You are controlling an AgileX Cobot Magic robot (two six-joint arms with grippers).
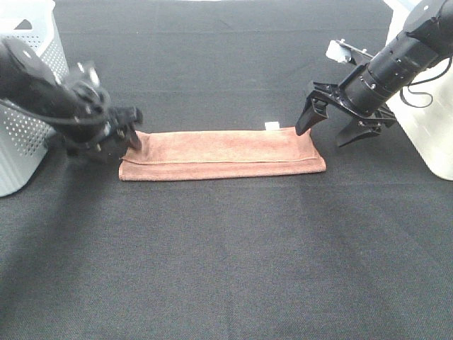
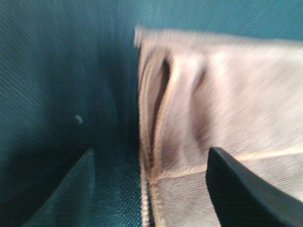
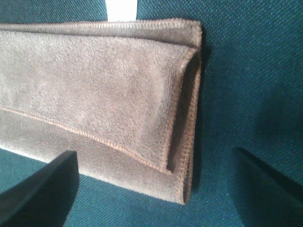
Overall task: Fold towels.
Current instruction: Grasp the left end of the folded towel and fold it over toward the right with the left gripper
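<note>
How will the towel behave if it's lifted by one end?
Probably floppy: the towel lies in soft folded layers with rounded folds, so it would likely droop and unfold. It looks thin, so likely light. Its fuzzy pile on the cloth-covered table suggests it would bunch rather than slide when pushed.

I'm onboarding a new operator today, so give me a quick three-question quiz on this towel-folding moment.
1. True or false: the right end effector is clamped on the towel.
2. The towel lies as: A) a flat square, B) a long folded strip, C) a crumpled heap?
3. Fill in: seen from the high camera, the white tag sits on the towel's ___ edge.
Key: 1 false; 2 B; 3 far.
</note>
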